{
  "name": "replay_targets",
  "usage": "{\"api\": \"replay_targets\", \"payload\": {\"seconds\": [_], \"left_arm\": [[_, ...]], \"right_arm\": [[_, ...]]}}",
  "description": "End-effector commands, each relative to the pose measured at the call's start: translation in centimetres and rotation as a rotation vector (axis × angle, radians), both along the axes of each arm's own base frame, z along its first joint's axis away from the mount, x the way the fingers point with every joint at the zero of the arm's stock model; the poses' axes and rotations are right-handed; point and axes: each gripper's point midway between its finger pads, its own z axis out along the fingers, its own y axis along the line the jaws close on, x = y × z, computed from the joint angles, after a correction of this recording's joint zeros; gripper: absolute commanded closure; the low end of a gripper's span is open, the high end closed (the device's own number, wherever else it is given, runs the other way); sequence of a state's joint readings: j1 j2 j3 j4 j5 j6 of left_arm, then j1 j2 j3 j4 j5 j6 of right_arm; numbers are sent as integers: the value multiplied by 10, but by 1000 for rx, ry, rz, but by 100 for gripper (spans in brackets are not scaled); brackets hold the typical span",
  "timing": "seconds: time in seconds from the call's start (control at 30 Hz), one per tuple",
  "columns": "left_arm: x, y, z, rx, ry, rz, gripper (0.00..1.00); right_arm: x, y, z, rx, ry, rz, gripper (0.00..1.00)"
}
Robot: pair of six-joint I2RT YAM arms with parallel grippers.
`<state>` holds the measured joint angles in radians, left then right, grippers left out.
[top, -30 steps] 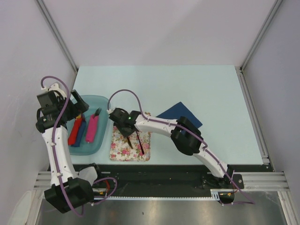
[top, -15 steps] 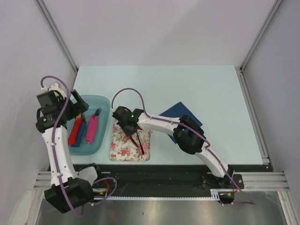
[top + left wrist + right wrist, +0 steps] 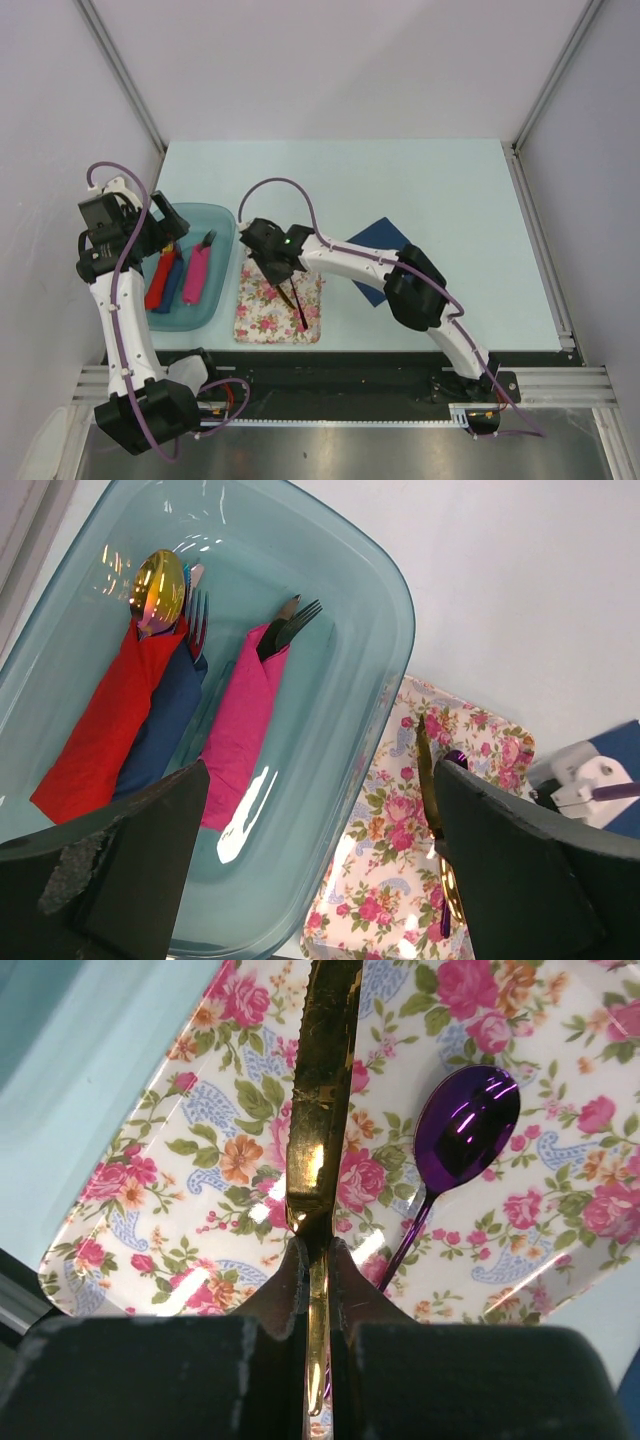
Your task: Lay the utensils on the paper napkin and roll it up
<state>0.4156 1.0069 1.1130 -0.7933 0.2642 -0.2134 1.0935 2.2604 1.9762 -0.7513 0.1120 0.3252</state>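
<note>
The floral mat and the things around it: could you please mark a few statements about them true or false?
1. The right gripper is shut on the slim gold utensil. True.
2. The shiny purple spoon lies on the dark navy paper napkin. False: it lies on the pink-and-white floral mat; the napkin sits apart, to that mat's right.
3. The left gripper is shut. False: it is open above the translucent teal dish.
4. The dish holds three rolled bundles: red, blue and pink. True.
</note>
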Motion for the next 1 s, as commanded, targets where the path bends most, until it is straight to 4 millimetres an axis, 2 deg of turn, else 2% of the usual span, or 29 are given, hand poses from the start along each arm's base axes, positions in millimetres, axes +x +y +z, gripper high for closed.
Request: {"api": "replay_targets", "payload": {"seconds": [0.0, 0.1, 0.13, 0.17, 0.23, 0.27, 0.3, 0.33, 0.37, 0.4, 0.47, 0.5, 0.53, 0.57, 0.6, 0.7, 0.83, 0.97], "left_arm": [[5, 6, 15, 12, -54, 28, 0], [6, 5, 18, 18, -66, 16, 0], [6, 4, 21, 20, -79, 7, 0], [8, 4, 24, 28, -95, 2, 0], [9, 0, 28, 27, -120, -18, 0], [10, 0, 38, 43, -169, -24, 0], [11, -2, 40, 44, -190, -34, 0], [14, -5, 49, 56, -237, -53, 0], [13, -7, 56, 66, -270, -67, 0], [14, -10, 57, 76, -287, -89, 0], [16, -17, 68, 84, -338, -136, 0], [17, -18, 69, 86, -347, -146, 0], [19, -18, 71, 92, -359, -155, 0], [20, -21, 73, 89, -366, -169, 0], [21, -21, 75, 93, -372, -175, 0], [25, -24, 80, 104, -393, -193, 0], [31, -34, 83, 105, -422, -222, 0], [36, -42, 80, 74, -421, -237, 0]], "right_arm": [[13, -3, 54, 101, -50, -44, 100], [23, -18, 62, 112, -62, -74, 100], [33, -28, 75, 135, -77, -99, 100], [36, -38, 70, 125, -76, -113, 100], [51, -57, 76, 131, -95, -154, 100], [54, -68, 82, 140, -112, -174, 100], [58, -77, 83, 139, -119, -191, 100], [68, -90, 85, 139, -131, -221, 100], [74, -98, 99, 167, -162, -239, 100], [76, -114, 88, 141, -152, -262, 100], [91, -140, 96, 160, -168, -322, 100], [93, -152, 88, 145, -160, -341, 100], [97, -162, 85, 142, -158, -363, 100], [109, -181, 89, 150, -166, -408, 100], [109, -193, 80, 136, -148, -430, 100], [124, -232, 73, 133, -133, -514, 100], [127, -269, 42, 103, -85, -589, 100], [135, -288, 25, 100, -65, -641, 100]]}}
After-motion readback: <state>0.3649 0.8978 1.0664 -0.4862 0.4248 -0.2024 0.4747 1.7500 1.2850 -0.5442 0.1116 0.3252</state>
